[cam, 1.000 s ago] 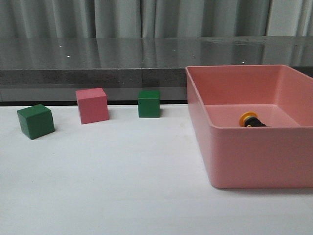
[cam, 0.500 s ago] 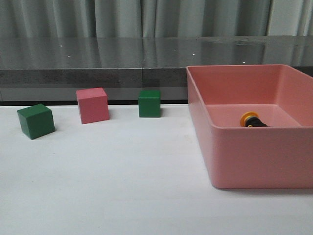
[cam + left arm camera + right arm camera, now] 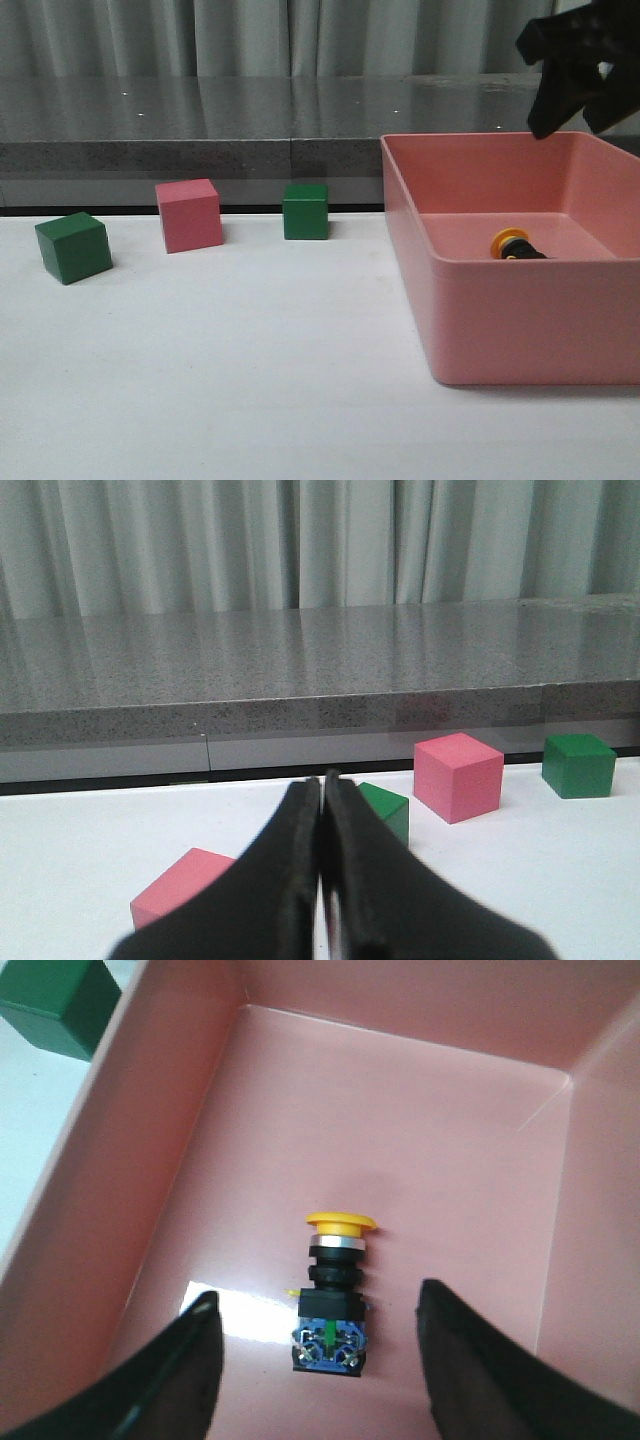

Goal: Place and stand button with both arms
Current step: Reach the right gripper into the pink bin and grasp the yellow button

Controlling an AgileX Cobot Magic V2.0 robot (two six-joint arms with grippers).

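Note:
The button (image 3: 512, 245) lies on its side on the floor of the pink bin (image 3: 530, 320), with its yellow cap toward the left. In the right wrist view the button (image 3: 334, 1290) shows its yellow cap, black body and blue base. My right gripper (image 3: 572, 125) hangs above the bin's back right rim. Its jaws are open and empty, and in the right wrist view (image 3: 318, 1305) they stand wide on either side of the button, above it. My left gripper (image 3: 323, 785) is shut and empty, well up over the white table; it is out of the front view.
A green cube (image 3: 73, 247), a pink cube (image 3: 189, 215) and another green cube (image 3: 305, 211) stand on the white table left of the bin. A grey stone ledge (image 3: 200, 120) runs along the back. The left wrist view shows a further pink cube (image 3: 180, 885) near the fingers.
My right gripper has come into the front view at the top right, above the bin. The button and cubes have not moved.

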